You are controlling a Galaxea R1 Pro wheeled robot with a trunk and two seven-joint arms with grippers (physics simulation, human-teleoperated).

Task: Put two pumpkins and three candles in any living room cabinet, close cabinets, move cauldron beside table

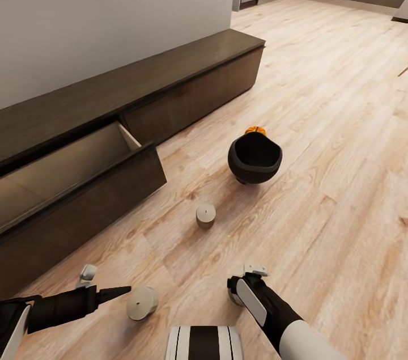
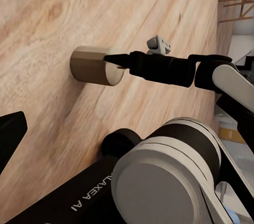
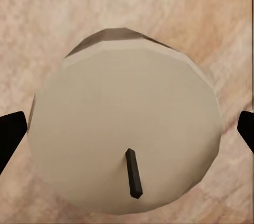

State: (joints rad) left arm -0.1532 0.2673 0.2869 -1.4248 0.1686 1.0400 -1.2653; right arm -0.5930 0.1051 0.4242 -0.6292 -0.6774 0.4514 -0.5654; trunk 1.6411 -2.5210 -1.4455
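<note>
Three candles stood upright on the wooden floor (image 1: 340, 122) in the head view. At far left, the cabinet (image 1: 187, 73) ran along the white wall (image 1: 113, 3); its near drawer (image 1: 85, 178) was pulled out, showing a pale interior, while the fronts further along were closed flush.

The left pincer (image 1: 110, 293) lay low over the floor, its dark tip pointing at the near-left candle (image 1: 141, 302), just beside it. Whether the fingers were spread or pressed together could not be told from the head view; the left wrist view showed one dark fingertip (image 2: 10, 134) at the frame edge only.

The middle candle (image 1: 205, 215) stood apart from the other two, between the robot and the cauldron (image 1: 255, 159). The cauldron rested on the floor, upright with its mouth facing up. One pumpkin (image 1: 255, 130) showed as an orange sliver just behind the cauldron's rim.

The right pincer (image 1: 238, 286) hung directly above the third candle (image 3: 124, 129). In the right wrist view its two fingertips (image 3: 10, 134) were spread wide on either side of the candle top, clear of it, and the dark wick (image 3: 133, 174) was visible. The left wrist view showed the right pincer's tip (image 2: 114, 58) at the top edge of that candle.
</note>
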